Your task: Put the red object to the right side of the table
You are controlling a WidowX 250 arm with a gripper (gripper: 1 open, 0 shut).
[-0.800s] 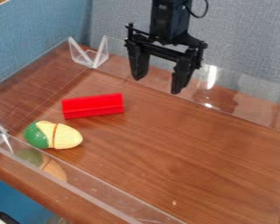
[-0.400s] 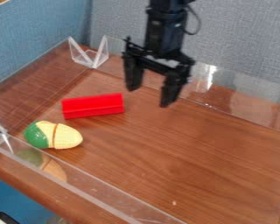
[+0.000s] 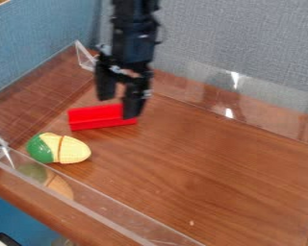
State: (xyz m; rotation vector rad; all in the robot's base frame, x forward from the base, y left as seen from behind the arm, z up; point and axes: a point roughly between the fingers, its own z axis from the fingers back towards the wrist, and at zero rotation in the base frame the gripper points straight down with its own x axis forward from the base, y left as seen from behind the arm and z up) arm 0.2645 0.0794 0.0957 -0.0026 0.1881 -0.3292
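The red object [image 3: 97,117], a small bright red block, lies on the left half of the table [image 3: 208,163]. My gripper [image 3: 119,100] hangs right above the block's right end, pointing down. It is open, its two black fingers spread apart, one behind the block and one in front. Nothing is held. The block's right end is partly covered by the front finger.
A green-and-yellow egg-shaped toy [image 3: 58,148] lies near the front left corner. Low clear acrylic walls [image 3: 246,86] edge the tabletop, with a folded clear piece [image 3: 86,56] at the back left. A blue-grey wall stands behind.
The gripper has moved left and down from the back middle of the table to just over the red block. Its jaws stayed open. The block and the toy have not moved.
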